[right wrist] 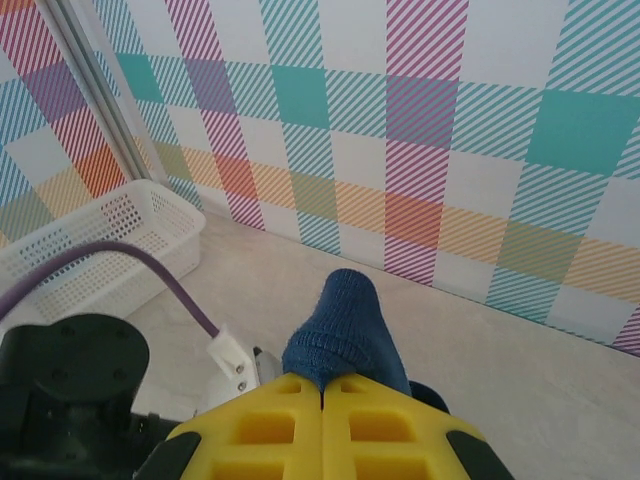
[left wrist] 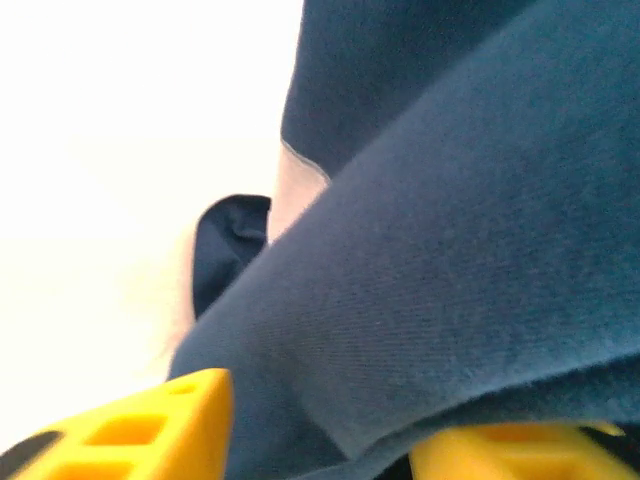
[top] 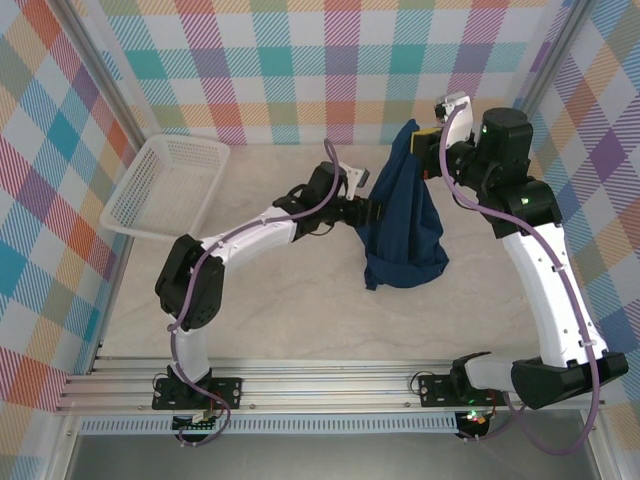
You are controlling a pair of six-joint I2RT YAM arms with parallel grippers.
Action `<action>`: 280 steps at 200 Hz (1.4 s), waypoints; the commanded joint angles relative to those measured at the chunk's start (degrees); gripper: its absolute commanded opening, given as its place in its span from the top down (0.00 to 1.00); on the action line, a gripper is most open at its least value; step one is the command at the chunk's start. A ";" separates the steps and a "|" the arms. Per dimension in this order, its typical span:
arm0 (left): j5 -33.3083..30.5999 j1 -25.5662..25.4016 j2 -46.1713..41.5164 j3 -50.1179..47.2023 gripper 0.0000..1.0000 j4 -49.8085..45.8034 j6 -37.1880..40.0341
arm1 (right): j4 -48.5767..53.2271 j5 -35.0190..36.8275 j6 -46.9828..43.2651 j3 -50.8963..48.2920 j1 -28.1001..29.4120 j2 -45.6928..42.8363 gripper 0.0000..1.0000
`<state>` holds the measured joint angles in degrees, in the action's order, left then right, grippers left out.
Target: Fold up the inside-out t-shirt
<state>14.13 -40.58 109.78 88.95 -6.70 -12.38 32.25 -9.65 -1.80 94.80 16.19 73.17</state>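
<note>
Left gripper (left wrist: pixel 320 435): yellow fingers stand apart, with blurred cloth draped over and between them; I cannot tell if they grip it.
Inside-out t-shirt (top: pixel 400 225): navy, hangs over the table (top: pixel 300 320); long axis runs down from the pinched top to the crumpled lower end, hem hidden.
Right gripper (right wrist: pixel 322 385): closed tight on a bunch of the shirt's top.

A white perforated plastic basket (top: pixel 168 187) sits tilted at the upper left of the overhead view, one end up against the wall. The pale beige, faintly marbled table top (top: pixel 300 320) spreads across the middle. Pastel plaid walls (top: pixel 300 60) enclose it at the back and both sides. Ribbed aluminium rails (top: pixel 320 385) run along the bottom edge.

In the right wrist view the basket (right wrist: pixel 90 250) lies at the left, beneath a slanting metal post (right wrist: pixel 95 100).
</note>
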 commanded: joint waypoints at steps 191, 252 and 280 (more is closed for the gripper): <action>10.83 2.96 0.00 7.37 0.46 -1.76 8.08 | -2.28 -2.73 -0.54 -0.59 -0.11 0.02 1.00; 11.03 3.21 2.80 9.67 0.86 -1.66 7.28 | -2.09 -1.16 -1.09 -1.09 -0.20 0.05 1.00; 7.58 5.20 -3.62 11.11 1.00 -6.00 9.41 | -1.01 4.43 -2.58 0.36 -1.42 0.54 1.00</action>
<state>24.21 -37.41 112.86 96.68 -9.19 -4.78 32.25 -9.78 -2.44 94.15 15.99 73.47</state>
